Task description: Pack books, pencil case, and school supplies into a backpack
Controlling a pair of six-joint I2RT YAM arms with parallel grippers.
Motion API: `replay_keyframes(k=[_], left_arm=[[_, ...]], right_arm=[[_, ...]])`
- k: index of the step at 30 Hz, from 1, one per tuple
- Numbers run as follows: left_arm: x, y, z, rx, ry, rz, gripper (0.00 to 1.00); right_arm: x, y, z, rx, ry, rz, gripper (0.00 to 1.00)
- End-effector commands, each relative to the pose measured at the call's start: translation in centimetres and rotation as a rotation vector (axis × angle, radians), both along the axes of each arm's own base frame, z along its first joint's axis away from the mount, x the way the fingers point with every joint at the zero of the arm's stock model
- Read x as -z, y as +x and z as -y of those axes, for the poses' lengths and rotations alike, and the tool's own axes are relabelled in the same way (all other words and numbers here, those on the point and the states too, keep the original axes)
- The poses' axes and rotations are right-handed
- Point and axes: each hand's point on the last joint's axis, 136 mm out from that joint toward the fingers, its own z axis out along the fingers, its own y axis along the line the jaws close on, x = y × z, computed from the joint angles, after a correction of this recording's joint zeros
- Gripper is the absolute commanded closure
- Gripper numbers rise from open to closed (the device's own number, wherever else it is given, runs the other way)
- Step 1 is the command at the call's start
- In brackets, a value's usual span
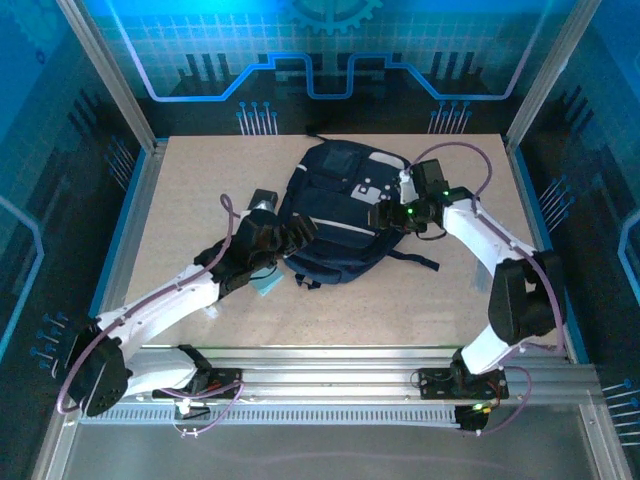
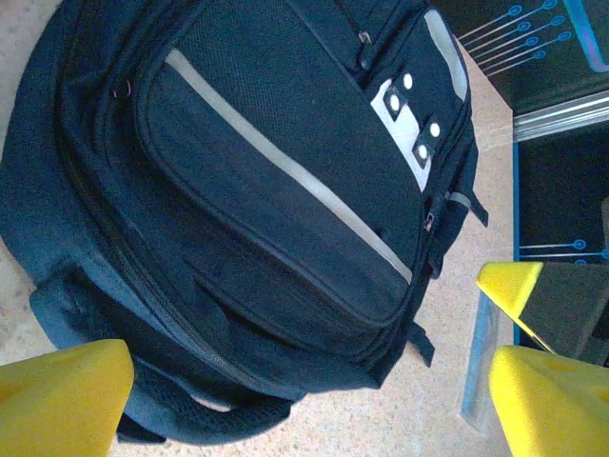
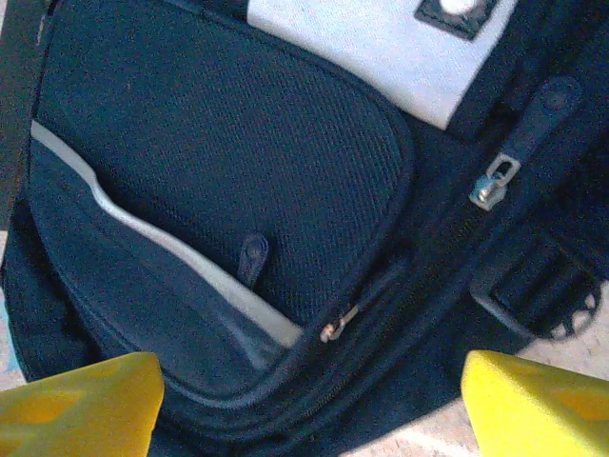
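The dark navy backpack [image 1: 335, 215] lies flat in the middle of the table, front pockets up, with its grey stripe [image 2: 285, 167] and light patch [image 3: 381, 48] showing. My left gripper [image 1: 295, 232] is at the backpack's left side and open, its yellow fingers [image 2: 57, 390] wide apart with nothing between them. My right gripper [image 1: 385, 215] hovers open over the right side, above a front pocket zipper pull [image 3: 338, 324]. A small light-blue pad [image 1: 265, 285], the school supplies, peeks out under the left arm. The books and pencil case are out of view.
Backpack straps [image 1: 415, 260] trail onto the table [image 1: 400, 310] towards the right arm. A second metal zipper pull [image 3: 495, 181] hangs by a side buckle. Metal frame posts [image 1: 110, 70] and blue walls close in the table.
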Motion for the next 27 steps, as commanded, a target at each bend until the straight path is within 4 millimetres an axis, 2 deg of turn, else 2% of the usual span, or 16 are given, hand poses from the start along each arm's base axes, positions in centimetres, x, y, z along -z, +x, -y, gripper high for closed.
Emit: replay_keyframes(k=[1,3,7,11,16,18,21,24,27], left_arm=[[-0.9,1.4,2.2,0.078,-0.036,0.051,0.06],[0.2,2.1,3.5,0.098,-0.075,0.027,0.07],[3.0,3.2,4.5,0.082,-0.098,-0.022,0.08],[6.2,3.9,3.7,0.038,-0.058,-0.078,0.07],[9.3,5.9,1.8,-0.026,-0.057,-0.134,0.07],[9.6,7.3,1.6,-0.03,-0.053,-0.126,0.07],[9.4,9.5,2.1,-0.005,-0.037,-0.107,0.07],[9.0,11.9,2.6,0.013,-0.032,-0.086,0.07],[8.6,14.2,3.2,0.033,-0.026,-0.059,0.07]], right_arm=[[-0.5,2.7,-0.3,-0.026,0.008,0.053,0.17],[0.2,3.8,-0.1,-0.034,-0.017,0.05,0.17],[0.3,6.2,0.2,-0.041,-0.036,0.09,0.15],[1.1,8.8,0.9,-0.043,-0.093,0.118,0.13],[4.5,11.2,2.0,-0.019,-0.144,0.043,0.13],[6.4,10.8,2.6,0.002,-0.17,-0.018,0.13],[8.1,9.4,3.3,0.036,-0.165,-0.06,0.12],[8.8,7.6,3.7,0.06,-0.124,-0.1,0.11],[8.8,5.8,2.8,0.048,-0.04,-0.118,0.11]])
